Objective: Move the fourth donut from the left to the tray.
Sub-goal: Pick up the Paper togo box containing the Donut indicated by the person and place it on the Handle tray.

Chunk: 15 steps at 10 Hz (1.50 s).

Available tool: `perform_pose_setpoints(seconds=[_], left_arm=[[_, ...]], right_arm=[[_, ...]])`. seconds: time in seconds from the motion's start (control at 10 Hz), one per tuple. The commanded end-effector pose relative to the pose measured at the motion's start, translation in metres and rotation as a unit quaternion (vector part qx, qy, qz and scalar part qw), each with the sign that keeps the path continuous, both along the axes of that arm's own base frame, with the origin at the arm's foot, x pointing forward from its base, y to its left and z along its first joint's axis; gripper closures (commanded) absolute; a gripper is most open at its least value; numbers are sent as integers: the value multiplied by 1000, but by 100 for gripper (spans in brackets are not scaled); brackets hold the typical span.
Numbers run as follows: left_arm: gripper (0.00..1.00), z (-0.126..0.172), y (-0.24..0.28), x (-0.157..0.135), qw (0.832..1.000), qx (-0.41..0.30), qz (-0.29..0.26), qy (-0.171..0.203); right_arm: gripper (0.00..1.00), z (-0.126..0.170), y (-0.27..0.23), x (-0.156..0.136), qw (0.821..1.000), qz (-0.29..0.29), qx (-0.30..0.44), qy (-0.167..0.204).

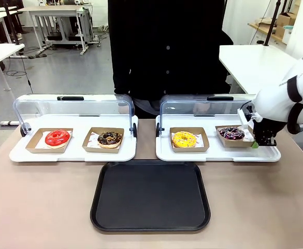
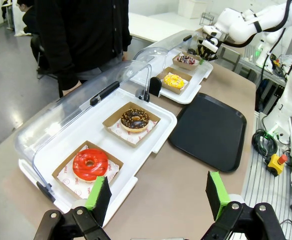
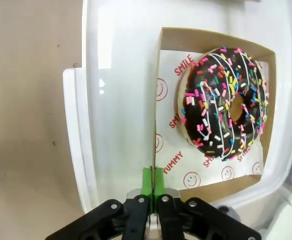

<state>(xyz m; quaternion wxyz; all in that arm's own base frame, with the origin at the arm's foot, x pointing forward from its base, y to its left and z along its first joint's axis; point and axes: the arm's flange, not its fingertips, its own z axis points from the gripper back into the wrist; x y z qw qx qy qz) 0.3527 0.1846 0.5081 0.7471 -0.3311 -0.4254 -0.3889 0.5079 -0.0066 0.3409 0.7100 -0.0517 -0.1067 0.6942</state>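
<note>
Surface: brown tabletop (image 1: 47, 207) shared with a person in dark clothes (image 1: 167, 46) standing at the far side; I see two white display trays on it, clear lids raised.
Fourth donut from the left (image 1: 232, 133): chocolate glaze with stripes and coloured sprinkles, sitting in its cardboard holder (image 1: 233, 143) just above the right-hand display tray (image 1: 213, 154); slightly lifted as far as I can judge.
Right gripper (image 3: 153, 181): fingers pinched narrow on the near wall of the holder, green pads pressed together over the cardboard edge; I read this as the grasp made.
Tray (image 1: 150, 195): black, bare, at the near middle of the surface, well apart from the donut.
Yellow donut (image 1: 185, 139): in its own holder just beside the target, untouched.
Left gripper (image 2: 155, 200): fingers wide, holding nothing, hovering near the red donut (image 2: 90, 164) on the left display tray (image 2: 150, 107).
Progress: I judge the grip secured; lifting has begun; carrying to the black tray and releasing remain.
</note>
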Motion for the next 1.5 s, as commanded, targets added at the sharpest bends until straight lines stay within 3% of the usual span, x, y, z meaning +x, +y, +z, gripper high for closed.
perform_pose_setpoints(seconds=[0.0, 0.4, 0.7, 1.0, 1.1, 1.2, 1.4], left_arm=[[0, 2, 1, 0, 1000, -3, -6, -13], [0, 2, 1, 0, 1000, -3, -6, -13], [0, 2, 1, 0, 1000, -3, -6, -13], [0, 2, 1, 0, 1000, -3, -6, -13], [0, 2, 1, 0, 1000, -3, -6, -13], [0, 2, 1, 0, 1000, -3, -6, -13], [0, 2, 1, 0, 1000, -3, -6, -13]], right_arm=[[98, 28, 14, -29, 1000, -14, 7, -16], [98, 64, 67, -78, 999, -27, 16, -32], [98, 66, 128, -116, 1000, -20, 9, -15], [98, 59, 157, -140, 1000, 12, 21, -17], [98, 62, 150, -138, 999, 43, 19, -19], [98, 62, 162, -126, 1000, 12, 15, -10], [98, 62, 162, -126, 1000, 12, 15, -10]])
